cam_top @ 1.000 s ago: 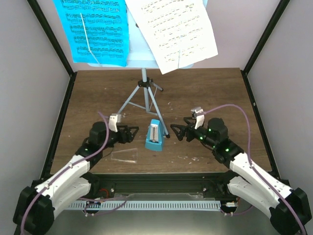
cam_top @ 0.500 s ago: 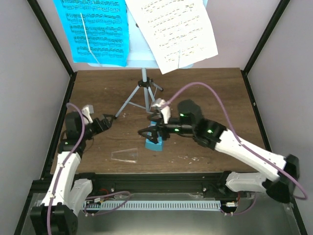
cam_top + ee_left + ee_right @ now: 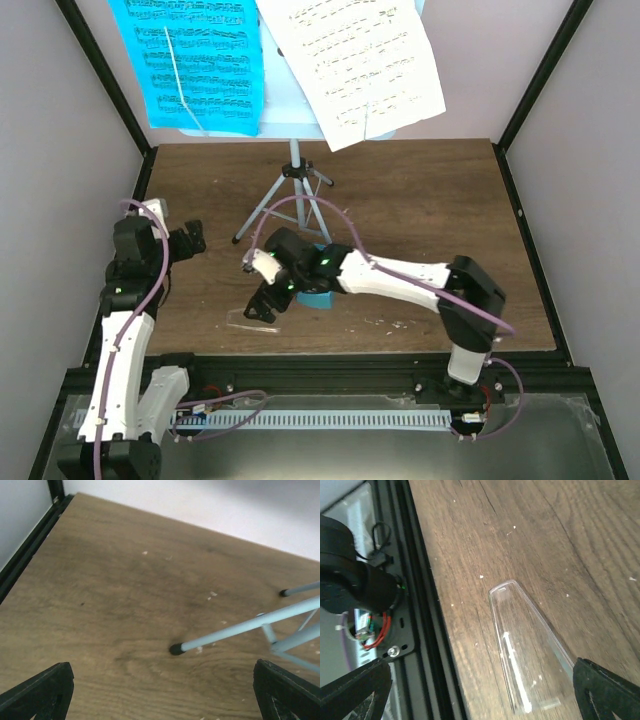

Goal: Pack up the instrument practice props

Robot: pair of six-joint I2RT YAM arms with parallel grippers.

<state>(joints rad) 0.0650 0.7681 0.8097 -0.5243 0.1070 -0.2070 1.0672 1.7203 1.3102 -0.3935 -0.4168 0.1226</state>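
From above, one pale blue music stand stands at the back of the worktop on three thin legs. It carries two sheets, one cyan sheet on the left and one white sheet on the right. One teal metronome sits in front of the legs, partly hidden by the right arm. Its one clear cover lies flat near the front edge, just left of it. The right claw hangs over that cover, and the left claw is near the left wall.

In the left wrist view, both fingertips are spread wide with nothing between them. Two black-capped stand feet show ahead on the bare wood.

In the right wrist view, the fingers gape wide. The cover lies on the worktop between them, ungripped, beside the black frame rail.
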